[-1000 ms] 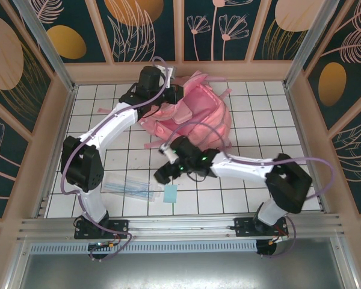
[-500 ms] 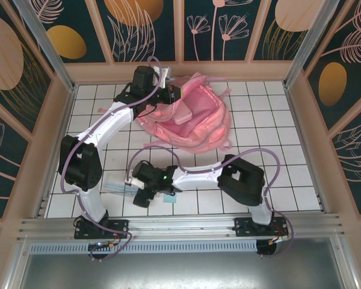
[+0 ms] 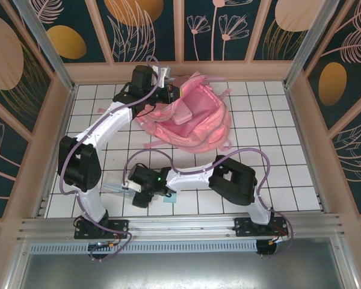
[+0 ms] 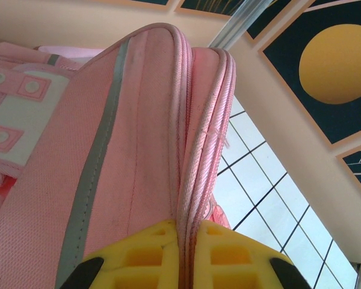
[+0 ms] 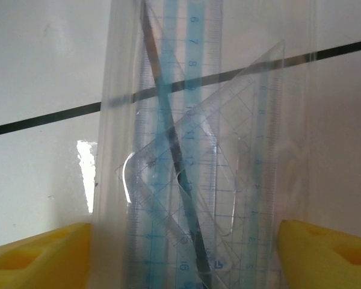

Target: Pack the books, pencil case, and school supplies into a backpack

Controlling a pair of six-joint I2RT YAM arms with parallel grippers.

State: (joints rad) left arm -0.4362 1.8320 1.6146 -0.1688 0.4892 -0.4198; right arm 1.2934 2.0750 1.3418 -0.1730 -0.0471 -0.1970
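The pink backpack (image 3: 198,123) lies at the back of the table, its mouth held open. My left gripper (image 3: 168,91) is shut on its piped rim (image 4: 195,138), the yellow fingers (image 4: 144,256) pinching the cord. The pale pink pencil case (image 3: 183,113) lies inside the opening. Near the front left, my right gripper (image 3: 139,191) is low over the clear bluish packet (image 3: 113,188) of rulers (image 5: 204,150). It is open, with one yellow finger (image 5: 42,253) at each long edge. A corner of the light-blue pad (image 3: 173,197) peeks out beside the right arm. The books are out of view.
White tiled tabletop (image 3: 271,144) inside a peach-walled enclosure. An aluminium rail (image 3: 180,226) runs along the near edge. The right arm's forearm (image 3: 198,174) stretches leftward across the front tiles.
My right arm swung from beside the backpack to the front left and came down over the packet, jaws narrowing a little. The left gripper kept its hold on the backpack rim.
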